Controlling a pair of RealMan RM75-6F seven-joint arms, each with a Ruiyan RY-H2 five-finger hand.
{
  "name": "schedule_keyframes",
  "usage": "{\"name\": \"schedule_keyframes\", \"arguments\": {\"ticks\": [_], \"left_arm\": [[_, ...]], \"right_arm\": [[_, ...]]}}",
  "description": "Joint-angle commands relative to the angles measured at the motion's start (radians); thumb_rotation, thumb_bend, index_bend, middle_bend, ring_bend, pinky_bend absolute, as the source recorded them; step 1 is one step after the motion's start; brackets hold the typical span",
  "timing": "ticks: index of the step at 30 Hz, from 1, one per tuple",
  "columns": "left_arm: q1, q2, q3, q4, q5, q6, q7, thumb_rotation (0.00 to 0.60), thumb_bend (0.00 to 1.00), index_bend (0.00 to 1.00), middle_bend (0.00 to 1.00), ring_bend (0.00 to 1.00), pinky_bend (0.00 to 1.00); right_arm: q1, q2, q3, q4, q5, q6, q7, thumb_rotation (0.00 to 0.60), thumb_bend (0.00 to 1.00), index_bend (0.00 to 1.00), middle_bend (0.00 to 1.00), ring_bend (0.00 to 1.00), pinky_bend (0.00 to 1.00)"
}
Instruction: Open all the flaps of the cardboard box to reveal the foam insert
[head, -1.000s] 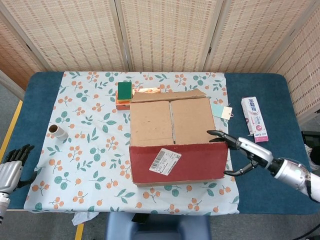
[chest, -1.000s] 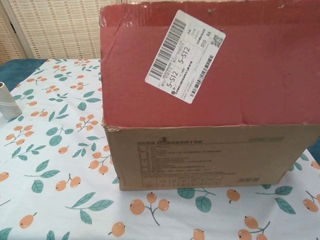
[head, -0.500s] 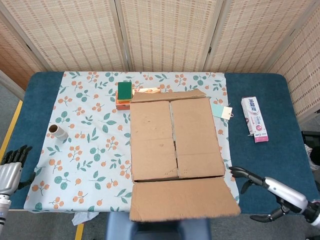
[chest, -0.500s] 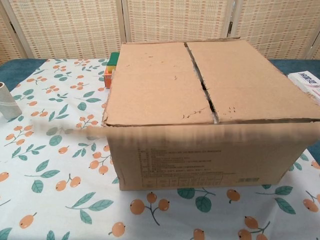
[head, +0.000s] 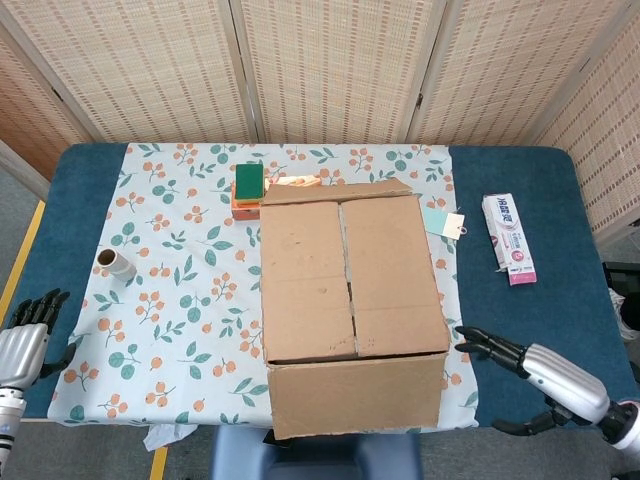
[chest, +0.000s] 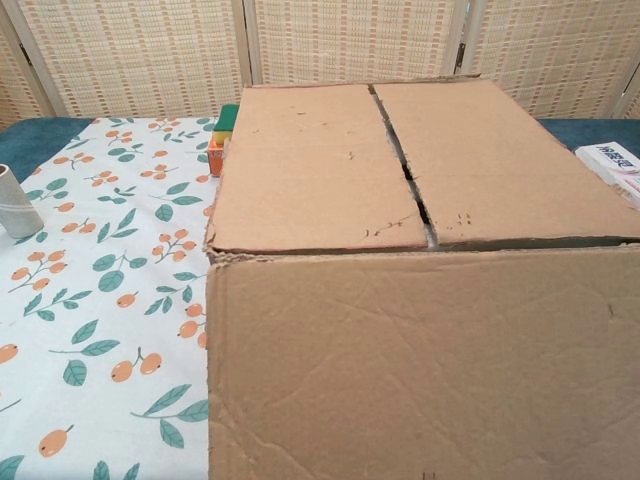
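Your left hand (head: 22, 338) sits at the far left edge of the table (head: 85, 165), off the floral cloth (head: 170, 270), fingers spread and holding nothing. Just inside the cloth's left side there's a small cardboard roll (head: 114, 263) standing on the pattern, well apart from everything else. Moving across, a green-topped sponge block (head: 248, 185) stands at the back, right up against the far left corner of the cardboard box (head: 345, 280).

The box sits mid-table on the cloth. Its near flap (head: 355, 392) is folded out and hangs down over the front face, while the two inner flaps lie flat and shut, a seam running front to back between them. In the chest view that near flap (chest: 420, 365) fills the lower frame. The far flap at the back edge is lifted slightly.

Right of the box, your right hand (head: 530, 372) hovers near the front right corner, fingers apart, gripping nothing, not touching cardboard. Further back lie a pale card (head: 443, 222) on the cloth's right edge and, on the blue, a pink-and-white toothpaste box (head: 508, 238).
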Motion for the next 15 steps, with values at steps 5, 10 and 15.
{"name": "schedule_keyframes", "arguments": {"ticks": [5, 10, 15], "left_arm": [[0.035, 0.025, -0.005, -0.033, 0.021, 0.072, -0.037, 0.6, 0.5, 0.0, 0.05, 0.04, 0.0], [0.039, 0.036, 0.004, -0.032, 0.033, 0.065, -0.053, 0.6, 0.5, 0.03, 0.01, 0.01, 0.0], [0.046, 0.041, 0.005, -0.035, 0.048, 0.079, -0.074, 0.6, 0.5, 0.01, 0.0, 0.0, 0.0]], "right_arm": [[0.162, 0.02, 0.284, -0.377, 0.311, -0.389, -0.77, 0.378, 0.3, 0.3, 0.0, 0.0, 0.0], [0.252, -0.036, 0.379, -0.463, 0.474, -0.552, -0.967, 0.341, 0.37, 0.32, 0.02, 0.0, 0.0], [0.326, -0.117, 0.452, -0.468, 0.631, -0.637, -1.125, 0.334, 0.39, 0.35, 0.13, 0.01, 0.0]]}}
